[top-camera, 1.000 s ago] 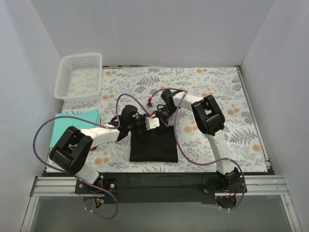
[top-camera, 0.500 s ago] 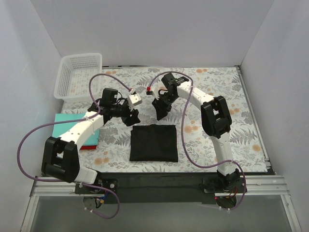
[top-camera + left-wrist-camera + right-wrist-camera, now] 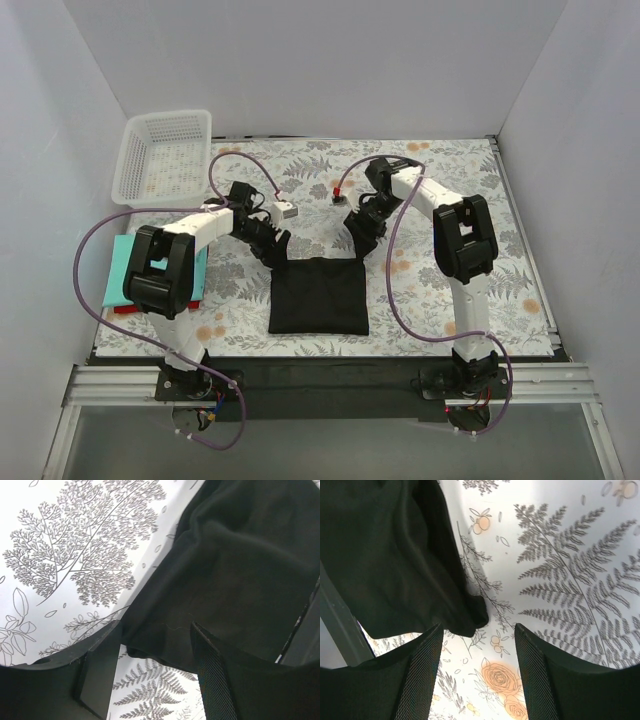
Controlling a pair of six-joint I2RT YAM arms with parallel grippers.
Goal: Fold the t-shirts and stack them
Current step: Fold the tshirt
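Fixed overhead view, two close downward wrist views, sharing black t-shirt [image 3: 318, 297]

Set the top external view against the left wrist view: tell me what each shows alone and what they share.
Only top external: the white basket, a teal t-shirt with a red t-shirt showing under it, the right gripper, and the whole folded outline of the black t-shirt. Only left wrist: the creases at that shirt's corner, lying loose between open fingers. Both: the black t-shirt, the left gripper and the fern-print table cover.
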